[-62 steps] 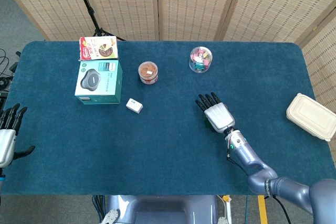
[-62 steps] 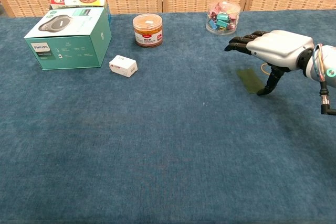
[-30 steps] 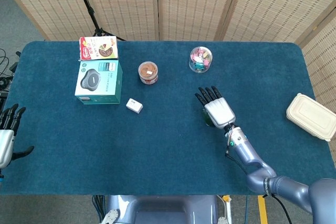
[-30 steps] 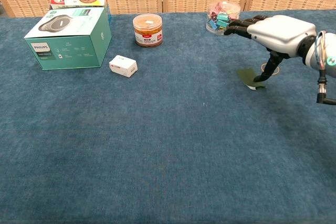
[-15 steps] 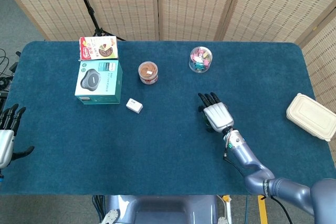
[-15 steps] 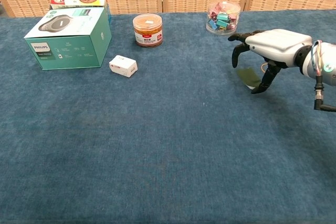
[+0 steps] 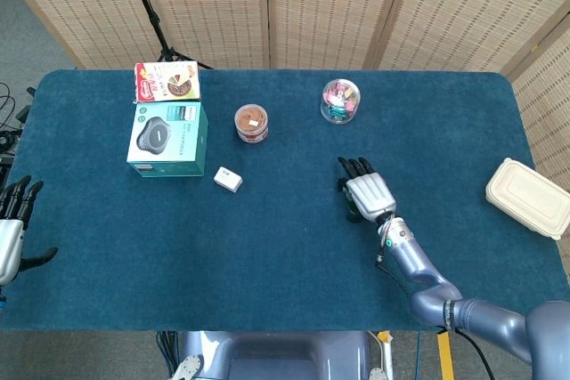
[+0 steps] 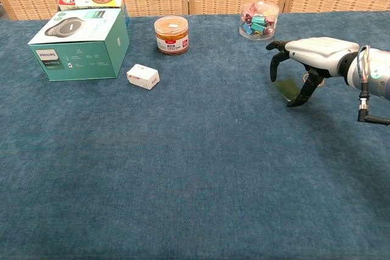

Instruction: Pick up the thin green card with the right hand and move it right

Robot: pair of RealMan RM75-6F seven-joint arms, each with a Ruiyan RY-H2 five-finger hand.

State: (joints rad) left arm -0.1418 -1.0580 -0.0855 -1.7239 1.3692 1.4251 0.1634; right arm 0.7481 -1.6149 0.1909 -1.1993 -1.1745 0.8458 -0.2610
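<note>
The thin green card lies on the blue cloth right of centre, dark and flat. My right hand arches over it, palm down, with a fingertip at the card's left edge and the thumb at its near right edge. Whether the card is pinched cannot be made out. In the head view the right hand covers the card almost entirely. My left hand hovers at the table's far left edge with its fingers spread and nothing in it.
A jar of coloured clips stands just behind the right hand. Further left are a brown-lidded jar, a small white box, a teal box and a snack box. A beige takeaway container sits at the right edge.
The right hand dropped lower over the card and curled its fingers down. The thumb drew in toward the fingers. The card, tipped up a second ago, lies flatter now. The left hand stayed put.
</note>
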